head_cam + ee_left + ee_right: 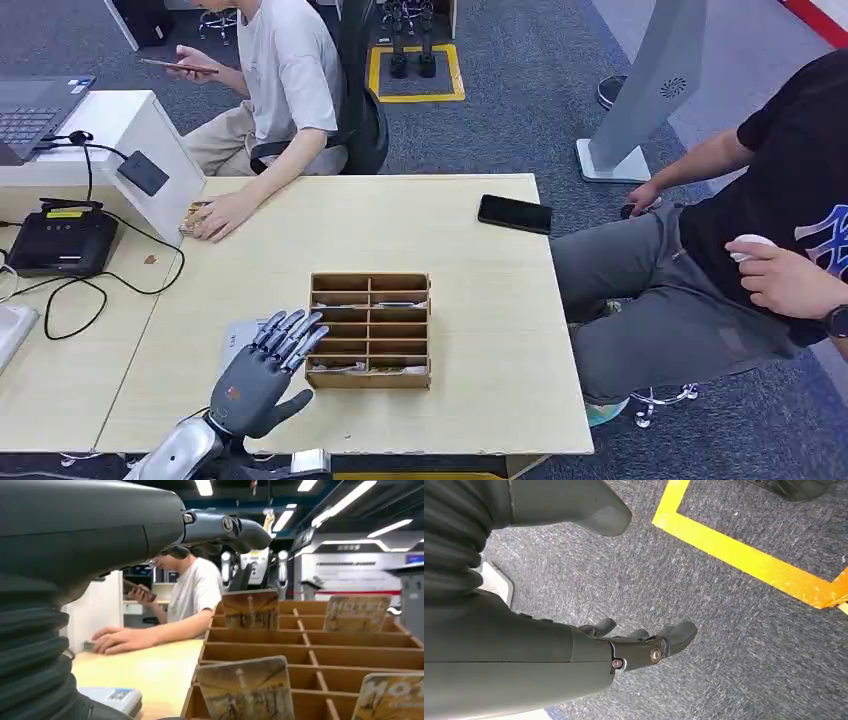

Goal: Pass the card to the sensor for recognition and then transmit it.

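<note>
Head view shows the robot's left hand above the pale wooden table, fingers close together and holding nothing, just beside the brown wooden box with many slots. Picture cards stand in the slots. A flat white and blue thing lies under the hand. A black phone lies near the far edge. One person's hand rests on the table. The right hand hangs over grey carpet with yellow tape, fingers loosely apart, holding nothing.
</note>
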You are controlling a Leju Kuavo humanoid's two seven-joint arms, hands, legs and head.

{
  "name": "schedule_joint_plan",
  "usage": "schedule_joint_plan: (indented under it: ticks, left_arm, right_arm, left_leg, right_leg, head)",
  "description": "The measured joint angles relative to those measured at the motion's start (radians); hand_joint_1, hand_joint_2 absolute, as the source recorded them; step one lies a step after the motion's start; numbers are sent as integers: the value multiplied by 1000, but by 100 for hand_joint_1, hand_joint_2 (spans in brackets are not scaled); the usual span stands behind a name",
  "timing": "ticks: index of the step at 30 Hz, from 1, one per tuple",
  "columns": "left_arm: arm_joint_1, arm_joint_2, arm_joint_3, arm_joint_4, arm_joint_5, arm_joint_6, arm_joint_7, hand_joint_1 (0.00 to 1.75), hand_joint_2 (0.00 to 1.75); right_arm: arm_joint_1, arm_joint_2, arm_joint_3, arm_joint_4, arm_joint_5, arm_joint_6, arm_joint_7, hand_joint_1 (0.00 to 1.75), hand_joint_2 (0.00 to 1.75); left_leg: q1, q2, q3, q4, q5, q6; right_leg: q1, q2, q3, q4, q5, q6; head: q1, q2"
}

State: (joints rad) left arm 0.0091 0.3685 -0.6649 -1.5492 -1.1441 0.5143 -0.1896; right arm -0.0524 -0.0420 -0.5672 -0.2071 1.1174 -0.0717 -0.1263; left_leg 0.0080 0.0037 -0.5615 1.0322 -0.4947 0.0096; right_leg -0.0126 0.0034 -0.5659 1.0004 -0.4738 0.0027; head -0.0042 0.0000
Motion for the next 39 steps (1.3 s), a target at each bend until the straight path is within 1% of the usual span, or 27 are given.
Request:
schedule_joint_plan:
  ticks: [4,6,9,16,21,28,37,38,39]
  left_arm:
    - [-4,-5,0,13,10,-15,1,0,175]
    - [-11,-9,0,21,13,-37,4,0,175]
    - [-17,-15,0,34,47,-67,1,0,175]
    - [-19,-25,0,46,58,-77,-2,0,175]
    - [-21,-27,0,48,69,-106,-8,0,175]
    - [-21,-28,0,49,118,-159,-39,0,175]
    - [-18,-27,0,49,130,-177,-41,0,175]
    - [-18,-27,0,49,130,-183,-41,12,175]
    - [-17,-27,0,49,131,-188,-41,166,175]
  right_arm:
    - [0,0,-1,0,2,0,0,0,175]
    - [0,0,-1,0,3,0,0,0,175]
    - [-2,0,-2,0,6,0,-1,0,175]
    - [-4,0,-2,0,16,0,-1,0,175]
    - [-4,0,-9,0,17,2,-1,0,175]
    - [-4,0,-25,0,24,3,-1,0,175]
    - [-4,0,-28,0,36,3,-2,0,175]
    - [-4,0,-29,0,37,3,-2,0,175]
    - [-4,0,-30,0,37,3,-2,0,175]
  left_leg:
    - [0,0,0,0,0,0]
    - [0,0,0,0,0,0]
    - [0,0,0,0,0,0]
    - [0,0,0,0,0,0]
    - [0,0,0,0,0,0]
    - [0,0,0,0,0,0]
    - [0,0,0,0,0,0]
    - [0,0,0,0,0,0]
    - [0,0,0,0,0,0]
  right_leg:
    - [0,0,0,0,0,0]
    - [0,0,0,0,0,0]
    - [0,0,0,0,0,0]
    - [0,0,0,0,0,0]
    - [0,0,0,0,0,0]
    - [0,0,0,0,0,0]
    - [0,0,0,0,0,0]
    - [0,0,0,0,0,0]
    - [0,0,0,0,0,0]
  head:
    - [0,0]
    - [0,0]
    - [0,0]
    - [0,0]
    - [0,0]
    - [0,0]
    - [0,0]
    - [0,0]
    - [0,0]
